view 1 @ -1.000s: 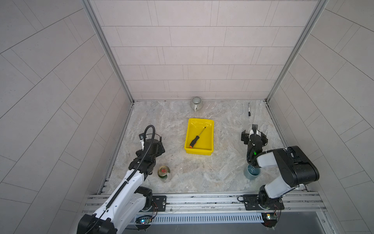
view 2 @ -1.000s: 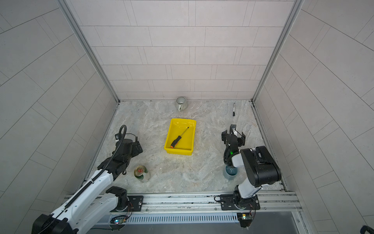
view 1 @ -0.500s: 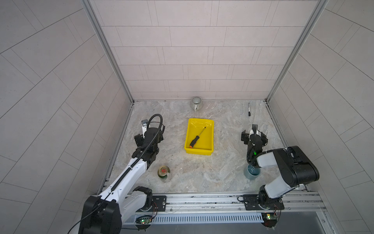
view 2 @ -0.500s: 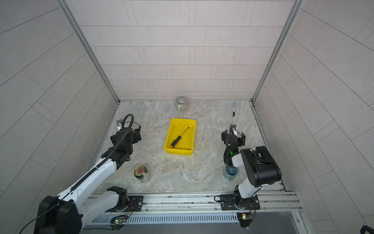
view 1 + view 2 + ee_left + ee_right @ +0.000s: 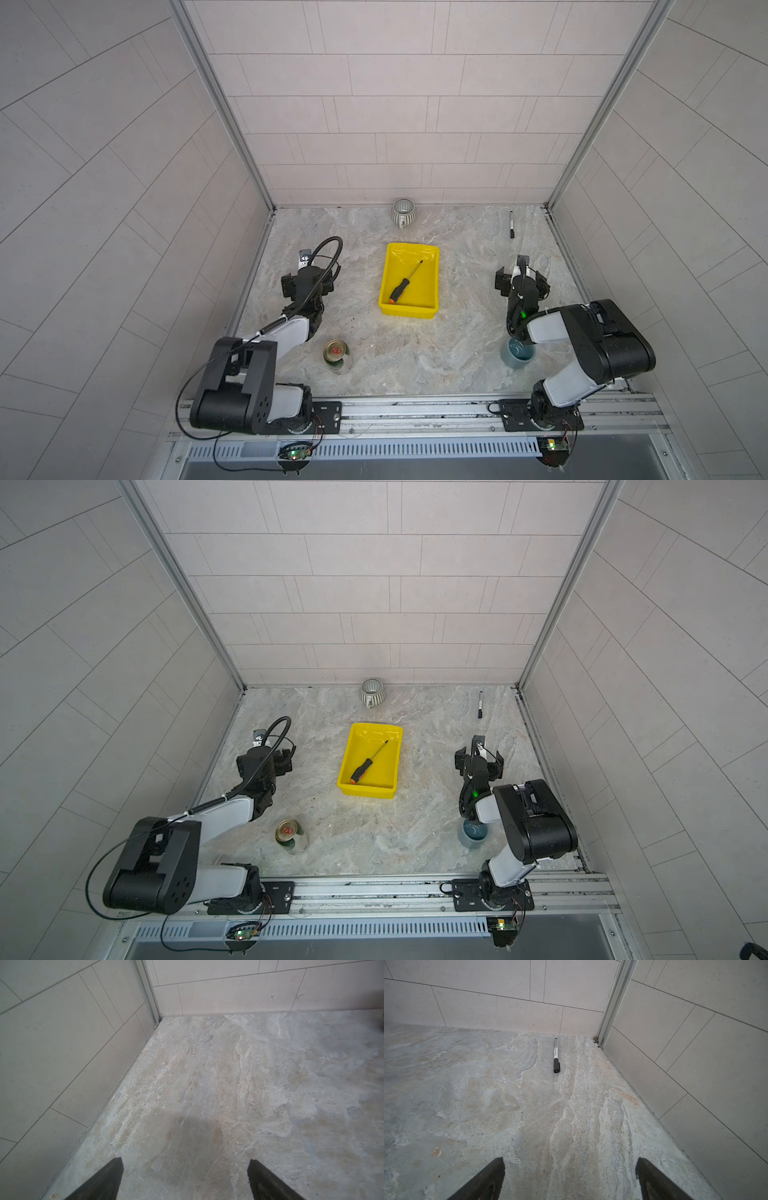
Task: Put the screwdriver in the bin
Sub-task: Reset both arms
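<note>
Item: screwdriver (image 5: 402, 286), lying slantwise inside bin (image 5: 407, 312), middle of the table (image 5: 415, 357). My left claw (image 5: 185, 1162): fingers apart, empty (near the left edge). My right claw (image 5: 570, 1161): apart, empty.

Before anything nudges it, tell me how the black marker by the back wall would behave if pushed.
The marker is a slim round barrel lying flat on the smooth stone table, so it would probably roll if pushed sideways. Its cap clip may stop that roll early. It looks rigid and likely light.
</note>
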